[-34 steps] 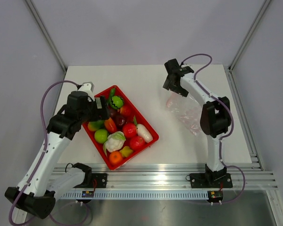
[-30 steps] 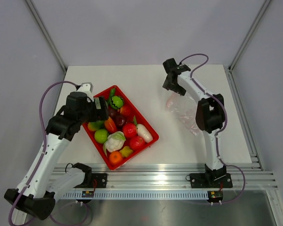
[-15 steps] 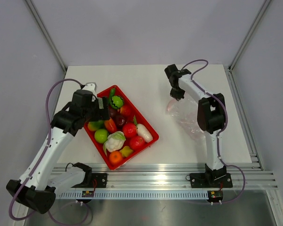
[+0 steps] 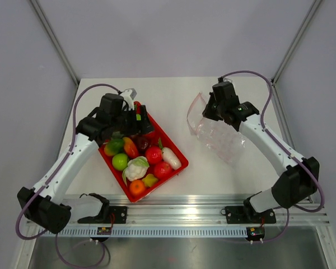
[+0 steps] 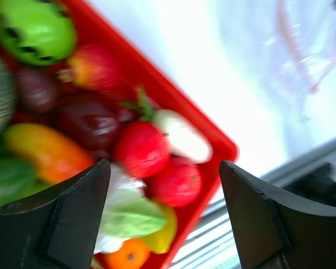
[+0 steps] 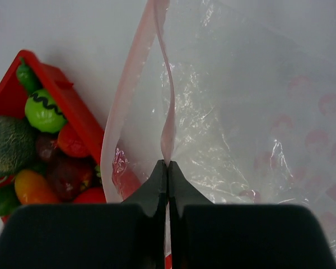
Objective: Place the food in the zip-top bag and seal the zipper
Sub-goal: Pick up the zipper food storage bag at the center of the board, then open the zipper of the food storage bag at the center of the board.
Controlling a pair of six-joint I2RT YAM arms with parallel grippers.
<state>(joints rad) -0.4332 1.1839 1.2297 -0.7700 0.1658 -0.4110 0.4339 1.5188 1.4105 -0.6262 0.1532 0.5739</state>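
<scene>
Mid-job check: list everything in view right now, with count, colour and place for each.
food: about a dozen showing, some hidden under the left arm; red, green, orange, yellow, white, dark purple; all in the tray.
tray: one, red, left half of the table, set at an angle.
zip-top bag: one, clear with faint pink print, right half of the table, mouth end raised.
zipper: one, pinkish-red, along the bag's mouth, parted.
table: one, white.
rail: one, silver, near edge.
left gripper: black, open, over the tray's far end, holding nothing.
right gripper: black, shut on one side of the zipper.
</scene>
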